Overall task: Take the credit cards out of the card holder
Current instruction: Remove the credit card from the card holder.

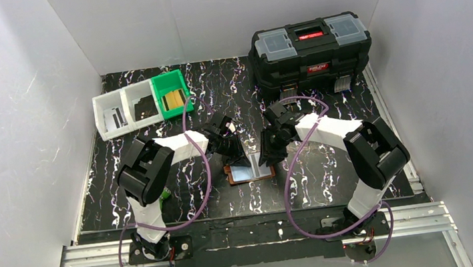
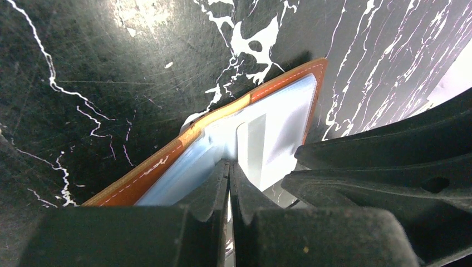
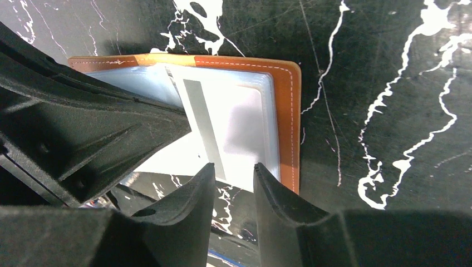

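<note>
We found the card holder [image 3: 288,119] open and flat on the black marbled table [image 3: 389,67], between the two arms. One pale credit card [image 3: 236,125] with a grey stripe lay over its blue pocket. The left gripper [image 2: 229,169] was closed at the pocket edge; we could not tell whether it pinched the card. The right gripper [image 3: 234,177] stood parted and empty over the holder's edge.

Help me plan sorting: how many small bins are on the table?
3, in a row at the back left of the table: left white bin, middle white bin, and green bin at the right end. None seems hidden.
</note>
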`<state>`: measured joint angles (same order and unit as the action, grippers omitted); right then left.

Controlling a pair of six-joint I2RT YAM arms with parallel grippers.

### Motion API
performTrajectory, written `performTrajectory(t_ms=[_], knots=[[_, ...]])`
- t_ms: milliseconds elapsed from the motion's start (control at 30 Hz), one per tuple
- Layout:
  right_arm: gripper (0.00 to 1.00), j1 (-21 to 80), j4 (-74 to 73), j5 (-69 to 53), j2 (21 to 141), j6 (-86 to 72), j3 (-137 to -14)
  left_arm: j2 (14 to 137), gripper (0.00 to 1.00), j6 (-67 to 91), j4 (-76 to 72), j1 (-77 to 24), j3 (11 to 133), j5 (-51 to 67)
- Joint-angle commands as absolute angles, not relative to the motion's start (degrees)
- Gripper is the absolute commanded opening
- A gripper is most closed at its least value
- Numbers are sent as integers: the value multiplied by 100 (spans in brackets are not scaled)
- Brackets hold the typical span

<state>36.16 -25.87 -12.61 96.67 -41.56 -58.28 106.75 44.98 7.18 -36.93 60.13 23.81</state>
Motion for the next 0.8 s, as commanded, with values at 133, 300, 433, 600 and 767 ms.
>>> performTrajectory(t_ms=[133, 300, 433, 600, 767], knots=[[43, 3595, -2413, -1748, 9699, -4195, -5903, 11127, 0, 4317, 1296, -3764, 5900, 1811], [52, 3314, -2568, -1635, 9391, -4180, -5761, 11172, 0, 4293, 1637, -3768, 5987, 1592], [57, 3032, -2571, -1711, 9143, -4099, -5516, 11243, 0, 4243, 1942, -3769, 6076, 1425], [55, 2906, -2410, -2053, 9062, -4107, -5393, 11318, 0, 4258, 2089, -3771, 6108, 1358], [48, 2887, -2217, -2391, 9114, -4191, -5397, 11470, 0, 4221, 2248, -3778, 6242, 1319]])
